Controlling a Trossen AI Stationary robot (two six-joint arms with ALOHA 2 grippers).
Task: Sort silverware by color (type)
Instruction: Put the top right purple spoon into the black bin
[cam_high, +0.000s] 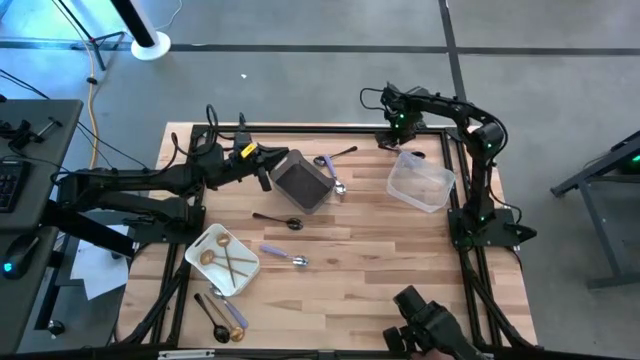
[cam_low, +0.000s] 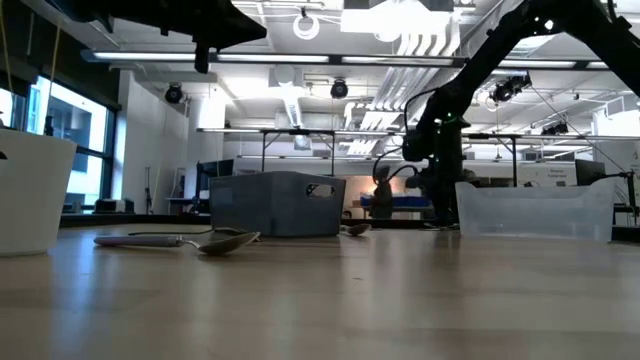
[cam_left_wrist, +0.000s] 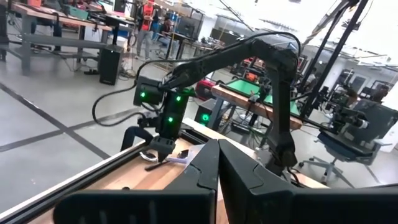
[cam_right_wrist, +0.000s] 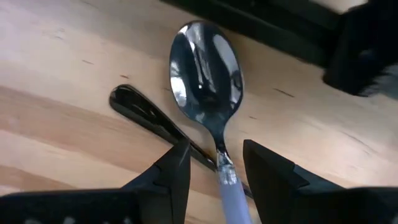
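A spoon with a shiny silver bowl (cam_right_wrist: 205, 62) and a lilac handle (cam_right_wrist: 233, 199) lies on the wood near the table's far edge, right of the middle. It lies across a black handle (cam_right_wrist: 140, 109). My right gripper (cam_right_wrist: 214, 165) points down over it, open. Its fingers stand on either side of the spoon's neck, and no touch shows. This gripper also shows in the high view (cam_high: 388, 135). My left gripper (cam_left_wrist: 217, 168) is shut on nothing and held level above the table beside the grey bin (cam_high: 300, 182). More silverware lies scattered: a black spoon (cam_high: 278, 220) and a lilac-handled one (cam_high: 283, 256).
A clear tub (cam_high: 420, 180) stands just near of my right gripper. The black frame rail (cam_right_wrist: 261, 25) runs close behind the spoon. A white tray (cam_high: 205, 238) at the near left holds gold pieces. More pieces lie by the bin (cam_high: 335, 160) and at the near left edge (cam_high: 220, 315).
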